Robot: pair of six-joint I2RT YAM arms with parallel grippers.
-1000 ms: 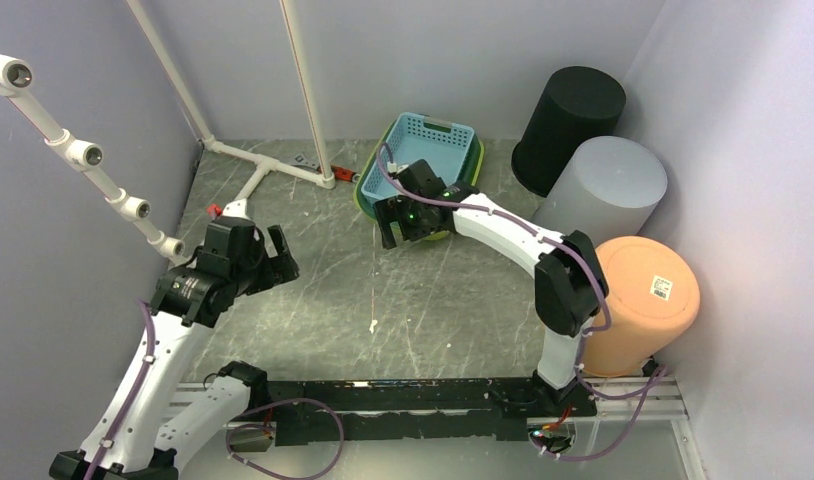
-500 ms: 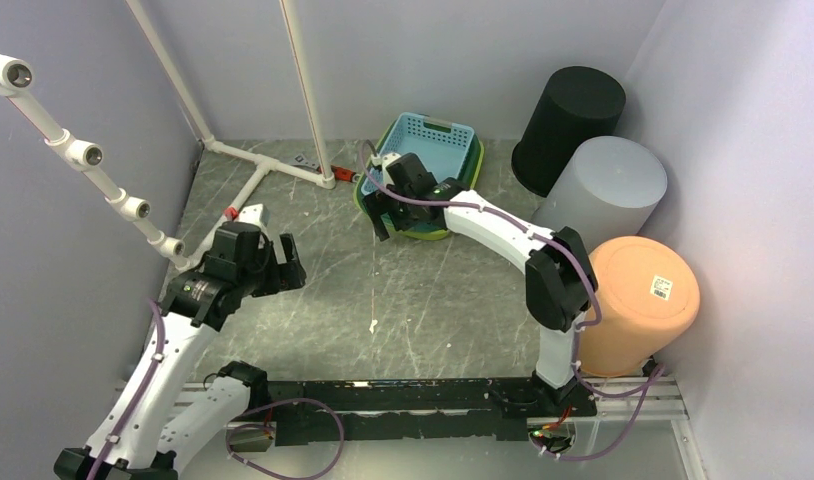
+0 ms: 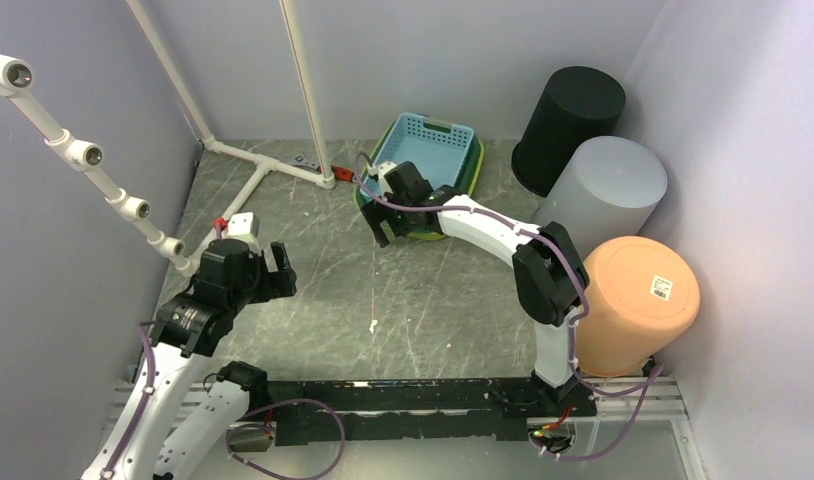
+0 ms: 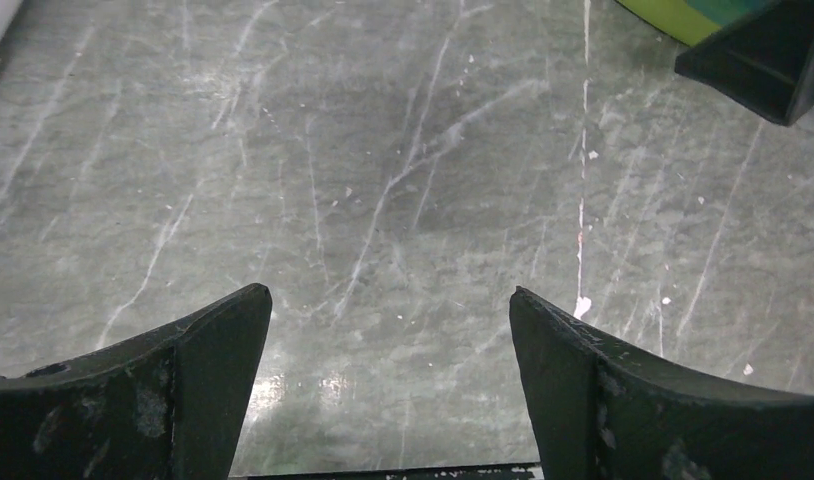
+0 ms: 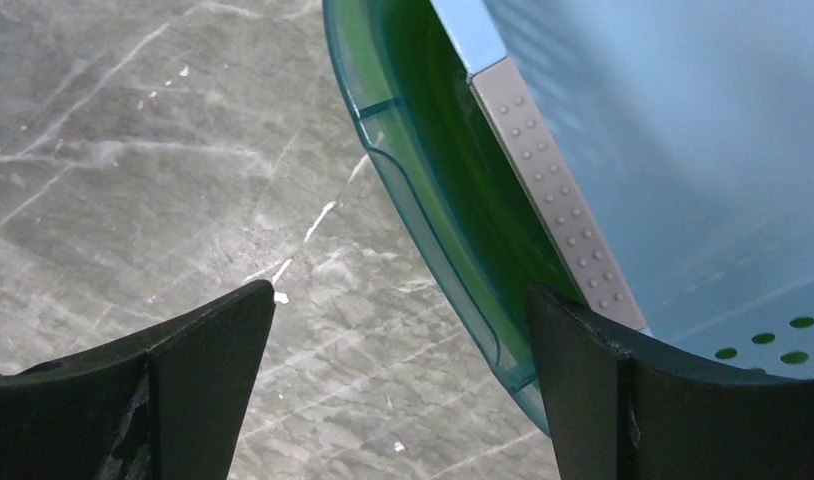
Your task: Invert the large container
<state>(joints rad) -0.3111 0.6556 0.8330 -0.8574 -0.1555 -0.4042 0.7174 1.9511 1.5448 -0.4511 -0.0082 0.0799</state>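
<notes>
1. Left gripper (image 3: pixel 273 268): near left, over the bare marbled grey tabletop (image 3: pixel 423 300). Jaws wide, nothing held. Well apart from the target.

2. Right gripper (image 5: pixel 398 300): mid-table, jaws wide, empty, poised at the target's near-left corner. By far the nearer arm.

3. Large translucent green plastic tub (image 5: pixel 423 190): far centre, upright, with a perforated blue plastic basket (image 5: pixel 683 150) nested inside. The rim crosses diagonally between the right fingers, closer to the right one. The tub's body lies ahead and to the right of the claw.
</notes>
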